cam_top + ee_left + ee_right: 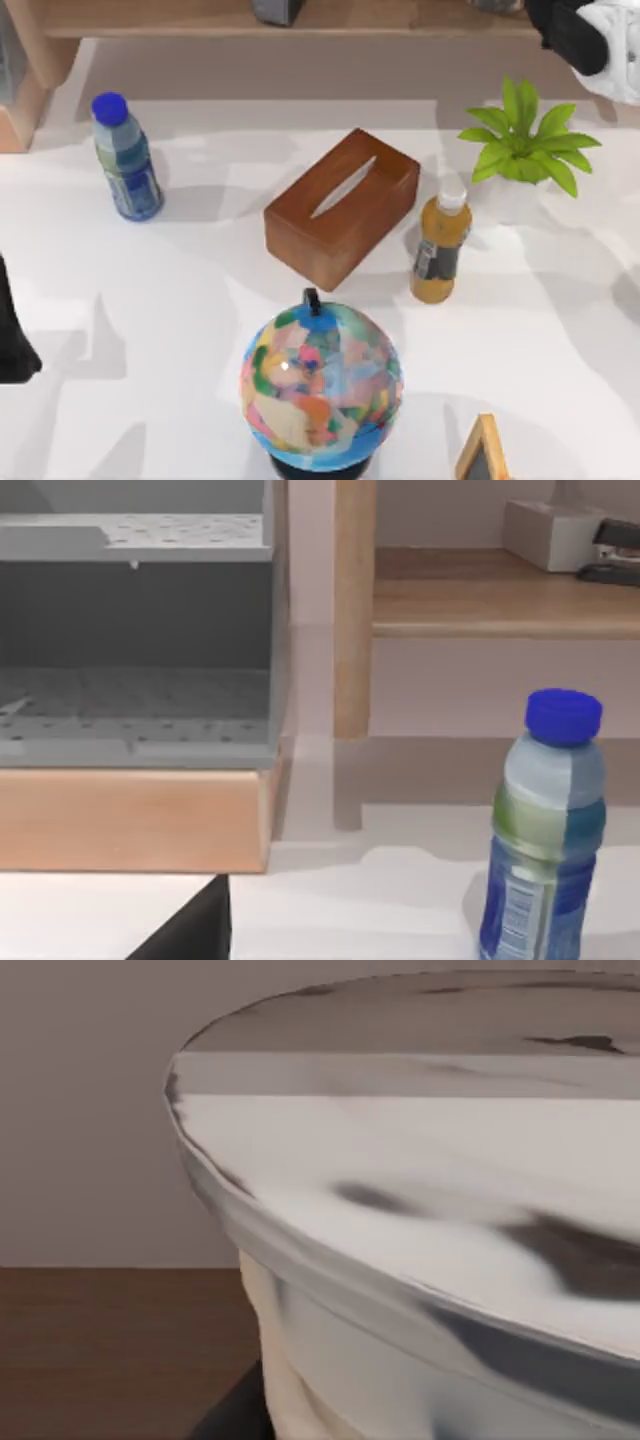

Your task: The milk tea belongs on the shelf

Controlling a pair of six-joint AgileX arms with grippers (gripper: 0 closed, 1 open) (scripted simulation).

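Spanning the far edge beyond the white table [120, 400], the shelf [180, 18], light wood. Parked at its right end, right hand [580, 35], fingers impossible to judge. Standing upright well below and left of that hand, an amber drink bottle, just right of the brown tissue box [340, 205], near the green plant [525, 145]. Left hand [15, 340] far off at the table's left edge, state likewise unreadable.

Large white rounded object with grey and dark mottling [430, 1210], its curved rim sweeping from twelve o'clock down to four o'clock, plain grey wall behind, dark brown wooden surface [110, 1350] at eight o'clock
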